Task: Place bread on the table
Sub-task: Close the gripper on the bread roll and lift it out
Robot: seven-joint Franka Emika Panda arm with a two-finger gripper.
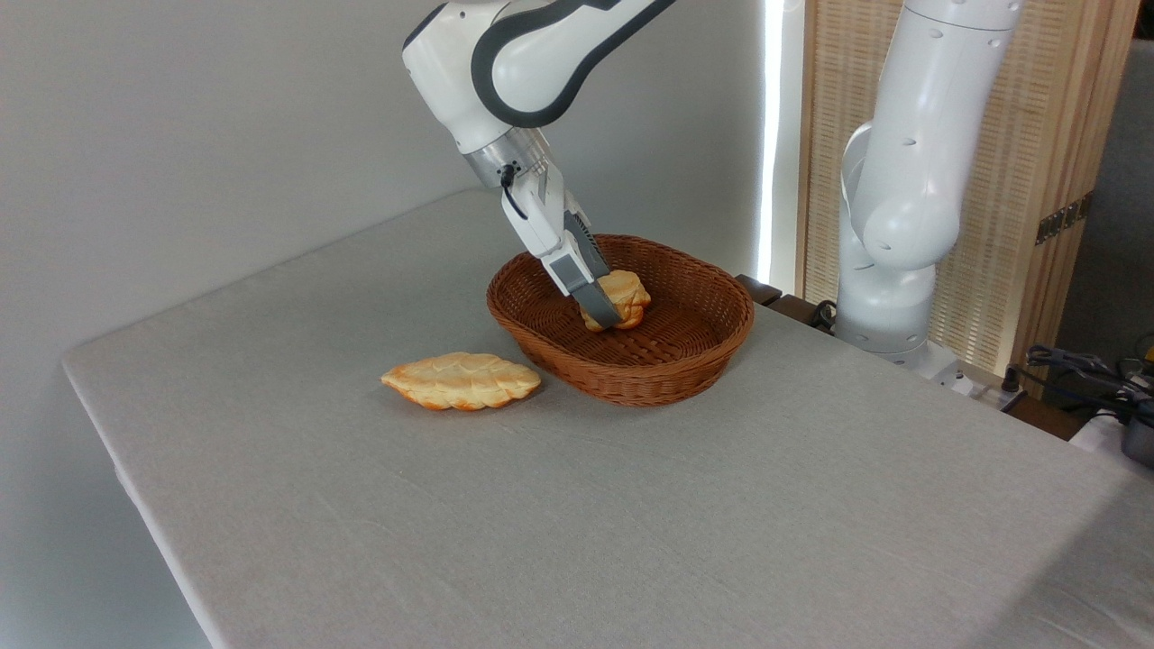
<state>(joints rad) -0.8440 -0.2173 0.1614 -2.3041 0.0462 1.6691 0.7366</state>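
Note:
A small chunky golden bread (pixel 626 296) is inside the brown wicker basket (pixel 631 379), low over its left-hand floor. My gripper (pixel 613 314) reaches down into the basket at a slant and is open around the bread. The near grey finger (pixel 599 302) lies flat against the bread's front left side, and the far finger is hidden behind the bread. The table (pixel 631 523) has a light-grey fabric top and carries the basket near its far edge.
A flat, leaf-shaped golden loaf (pixel 461 379) lies on the table just left of the basket. The arm's white base (pixel 892 225) stands behind the table at the right, in front of a wooden slatted screen. Cables and gear sit at the far right edge.

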